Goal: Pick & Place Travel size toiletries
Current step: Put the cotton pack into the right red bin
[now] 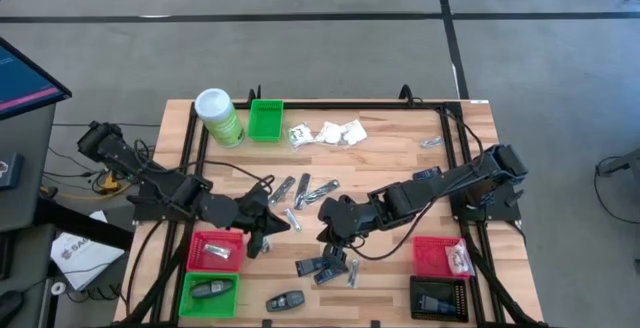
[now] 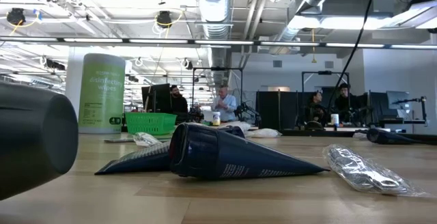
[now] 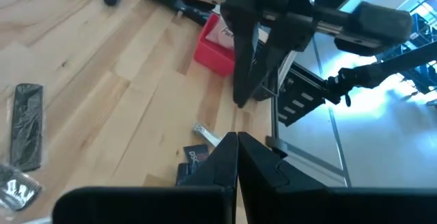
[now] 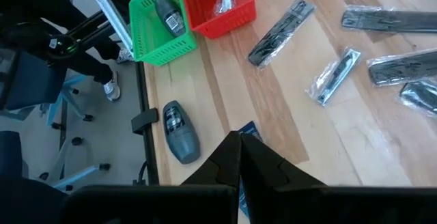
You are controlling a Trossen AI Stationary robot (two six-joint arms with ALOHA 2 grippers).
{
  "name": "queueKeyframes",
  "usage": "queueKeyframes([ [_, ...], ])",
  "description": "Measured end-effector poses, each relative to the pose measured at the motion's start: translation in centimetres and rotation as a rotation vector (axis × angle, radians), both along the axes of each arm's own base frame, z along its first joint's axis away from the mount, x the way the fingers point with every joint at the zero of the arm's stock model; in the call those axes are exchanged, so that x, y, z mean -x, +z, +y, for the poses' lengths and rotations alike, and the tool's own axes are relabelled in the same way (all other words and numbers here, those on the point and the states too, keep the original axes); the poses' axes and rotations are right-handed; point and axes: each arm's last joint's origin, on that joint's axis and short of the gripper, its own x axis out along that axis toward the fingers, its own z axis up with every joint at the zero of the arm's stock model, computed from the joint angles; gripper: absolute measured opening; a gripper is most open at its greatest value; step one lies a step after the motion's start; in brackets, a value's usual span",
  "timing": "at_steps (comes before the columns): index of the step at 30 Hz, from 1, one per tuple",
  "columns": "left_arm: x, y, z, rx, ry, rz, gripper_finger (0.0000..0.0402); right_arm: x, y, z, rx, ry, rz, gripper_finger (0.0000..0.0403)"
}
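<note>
- Even, bright indoor light throughout; ceiling strip lights [image 2: 205, 43] glow across the top of the low view.
- The dark rounded shape [image 2: 34, 142] at lower left there is badly out of focus.
- Blue-white glare washes the left wrist view's right edge.
- Shadows on the wooden table [image 1: 400, 163] are soft.

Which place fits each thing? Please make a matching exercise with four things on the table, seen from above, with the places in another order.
Things:
1. green canister
2. white sachets
3. black bin
4. silvery packet

Places, in the high view:
A. inside the left red bin
B. bottom right
C. top middle, to the right of the top green bin
D. top left, beside that green bin

Pairs: 1-D, 2-C, 3-B, 4-A
</note>
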Motion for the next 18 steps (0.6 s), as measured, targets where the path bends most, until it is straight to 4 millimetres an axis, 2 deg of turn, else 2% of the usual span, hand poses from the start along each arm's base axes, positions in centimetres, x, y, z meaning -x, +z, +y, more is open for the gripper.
queueKeyframes([
  [6,-1.0,-0.9,-0.5,-0.009,-0.002,0.013,0.0001,1.0,-1.7,1.6,-0.025,0.006,0.048,0.0],
  [11,-2.5,-2.1,-1.4,0.003,-0.014,0.004,0.0001,1.3,-2.7,3.0,-0.072,0.0,0.007,0.0],
  [14,-3.6,-2.9,-2.1,0.018,-0.026,-0.013,0.0001,1.8,-3.4,3.3,-0.088,-0.013,0.006,0.0],
  [18,-4.7,-3.4,-2.7,0.047,-0.026,-0.067,0.0001,2.8,-3.2,3.0,-0.115,-0.042,-0.046,0.0],
])
